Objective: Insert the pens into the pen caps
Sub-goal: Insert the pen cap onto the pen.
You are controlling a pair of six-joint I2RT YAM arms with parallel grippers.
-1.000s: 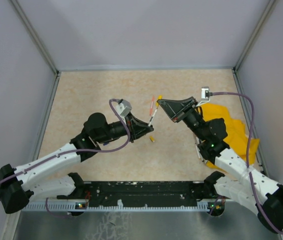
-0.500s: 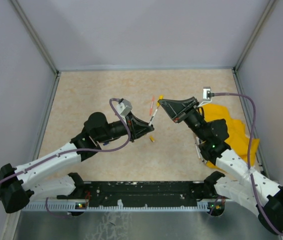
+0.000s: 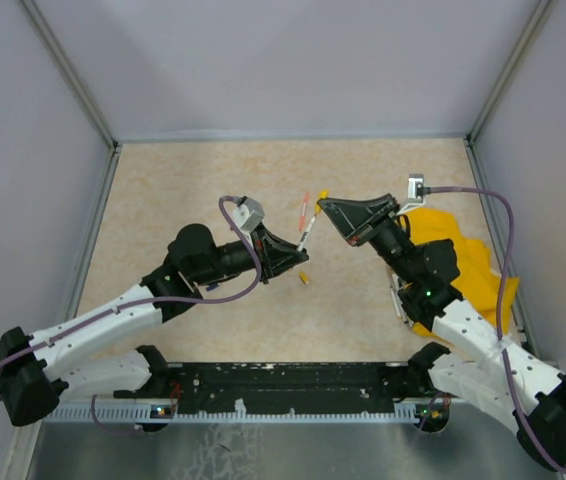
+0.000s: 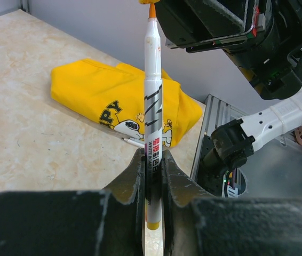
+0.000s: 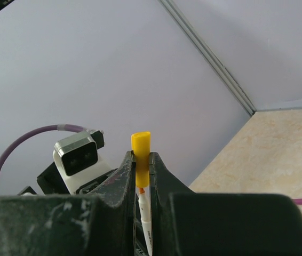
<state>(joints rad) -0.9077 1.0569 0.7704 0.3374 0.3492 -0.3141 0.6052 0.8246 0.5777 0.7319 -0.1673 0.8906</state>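
Observation:
My left gripper is shut on a white pen with black and red print, held upright with its orange tip uppermost. My right gripper is shut on a yellow pen cap, whose open end faces down onto that tip. The pen's tip sits just below the cap's mouth, between my right fingers. From above, both grippers meet over mid-table, left gripper below right gripper, with the pen slanting between them. An orange-pink pen and a small yellow cap lie on the table.
A yellow cloth with a cartoon print lies at the right, under the right arm. A thin pen lies against its near edge. The orange-pink pen rests on the beige tabletop. Grey walls close in the table on three sides.
Almost nothing differs. The right gripper with the yellow cap has edged slightly to the right; both grips are the same.

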